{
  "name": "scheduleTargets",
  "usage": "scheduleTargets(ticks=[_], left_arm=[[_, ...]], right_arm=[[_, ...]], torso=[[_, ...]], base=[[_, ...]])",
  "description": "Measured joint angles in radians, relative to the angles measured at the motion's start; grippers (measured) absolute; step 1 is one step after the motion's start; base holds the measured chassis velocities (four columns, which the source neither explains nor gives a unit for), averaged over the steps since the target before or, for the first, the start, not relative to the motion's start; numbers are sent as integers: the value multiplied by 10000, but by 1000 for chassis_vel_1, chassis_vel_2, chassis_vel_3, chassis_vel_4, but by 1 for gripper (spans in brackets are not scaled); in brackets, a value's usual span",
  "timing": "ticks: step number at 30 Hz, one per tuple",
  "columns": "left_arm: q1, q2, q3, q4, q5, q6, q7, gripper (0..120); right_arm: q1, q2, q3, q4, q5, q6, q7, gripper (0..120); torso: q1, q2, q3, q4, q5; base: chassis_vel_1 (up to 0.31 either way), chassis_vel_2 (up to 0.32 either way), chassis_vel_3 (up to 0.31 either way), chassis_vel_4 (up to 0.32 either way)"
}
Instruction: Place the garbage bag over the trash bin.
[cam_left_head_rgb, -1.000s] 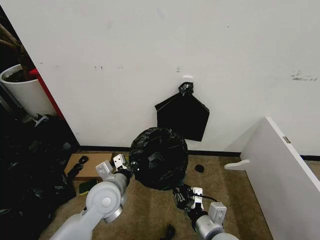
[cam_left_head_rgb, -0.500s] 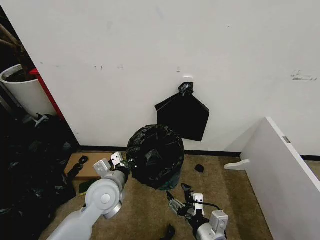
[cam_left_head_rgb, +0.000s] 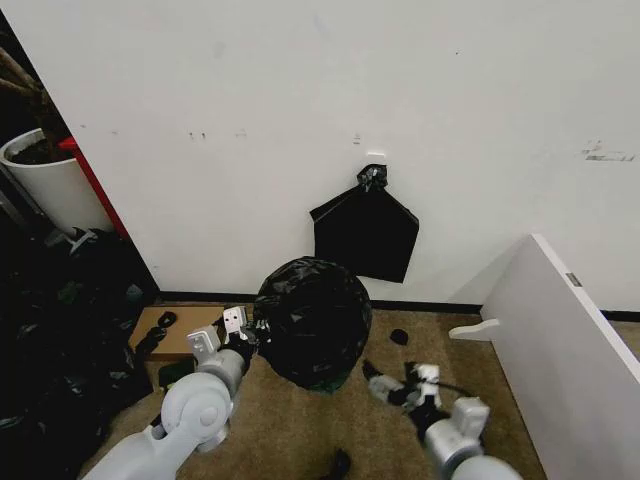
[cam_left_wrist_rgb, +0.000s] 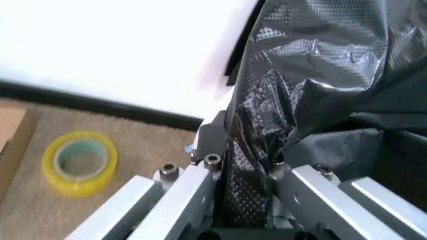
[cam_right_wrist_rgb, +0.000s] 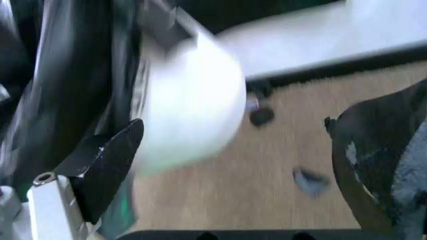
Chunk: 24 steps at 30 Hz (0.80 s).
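Jaws of left gripper (cam_left_wrist_rgb: 243, 175) pinch glossy, crinkled garbage bag (cam_left_head_rgb: 312, 318).

garbage bag (cam_left_head_rgb: 313, 320) before wall | left gripper (cam_left_head_rgb: 250, 331) at its left | right gripper (cam_left_head_rgb: 385, 385) right-front, apart

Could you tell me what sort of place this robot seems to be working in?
Probably an indoor office or storeroom corner: a scuffed white wall, brown carpet, a potted plant, and a flat black bag hung on the wall.
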<state>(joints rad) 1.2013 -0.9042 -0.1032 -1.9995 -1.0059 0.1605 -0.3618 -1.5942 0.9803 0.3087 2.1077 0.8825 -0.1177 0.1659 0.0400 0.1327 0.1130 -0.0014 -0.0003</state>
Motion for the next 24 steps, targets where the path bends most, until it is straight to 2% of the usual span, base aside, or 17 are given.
scheduleTargets(ticks=[4, 5, 6, 8, 11, 14, 15, 17, 20, 24], left_arm=[[-22, 36, 29, 379, 440, -328, 597, 0], [-24, 60, 56, 613, 984, -549, 821, 0], [-24, 60, 56, 613, 984, -549, 821, 0], [8, 132, 85, 866, 1718, -902, 1192, 0], [172, 230, 117, 1096, 2370, -1501, 1827, 0], [309, 228, 148, 1789, 3959, -2948, 2615, 0], [309, 228, 148, 1789, 3959, -2948, 2615, 0], [448, 241, 159, 2073, 4629, -3734, 3066, 0], [555, 278, 168, 2234, 4854, -4319, 3618, 0], [543, 336, 169, 2321, 4842, -4638, 3938, 0]], right_arm=[[26, -235, 795, -474, 996, 536, -1146, 100], [14, -266, 984, -441, 1313, 547, -1319, 100], [14, -266, 984, -441, 1313, 547, -1319, 100], [3, -336, 1229, -180, 1607, 439, -1531, 100], [214, -537, 1571, 149, 2064, -27, -1689, 100], [483, -945, 2035, 312, 2889, -973, -2217, 100], [483, -945, 2035, 312, 2889, -973, -2217, 100], [668, -1289, 2130, 340, 3129, -1516, -2615, 100], [1075, -1739, 2035, 142, 3259, -2034, -3023, 100], [1457, -2074, 1744, -138, 3341, -2315, -3352, 100]], torso=[[0, 0, 0, -5, 0], [0, 0, 0, -3, 0], [0, 0, 0, -3, 0], [0, 0, 0, -3, -1], [0, 0, -2, 0, 0], [0, 0, -1, -3, -5], [0, 0, -1, -3, -5], [0, 0, -1, 2, -1], [0, 0, -1, -2, -4], [0, 0, -1, -2, 1]], base=[[0, 0, 0, 0], [0, 0, 0, 0], [0, 0, 0, 0], [0, 0, 0, 0], [0, 0, 0, 0], [0, 0, 0, 0], [0, 0, 0, 0], [0, 0, 0, 0], [0, 0, 0, 0], [0, 0, 0, 0]])
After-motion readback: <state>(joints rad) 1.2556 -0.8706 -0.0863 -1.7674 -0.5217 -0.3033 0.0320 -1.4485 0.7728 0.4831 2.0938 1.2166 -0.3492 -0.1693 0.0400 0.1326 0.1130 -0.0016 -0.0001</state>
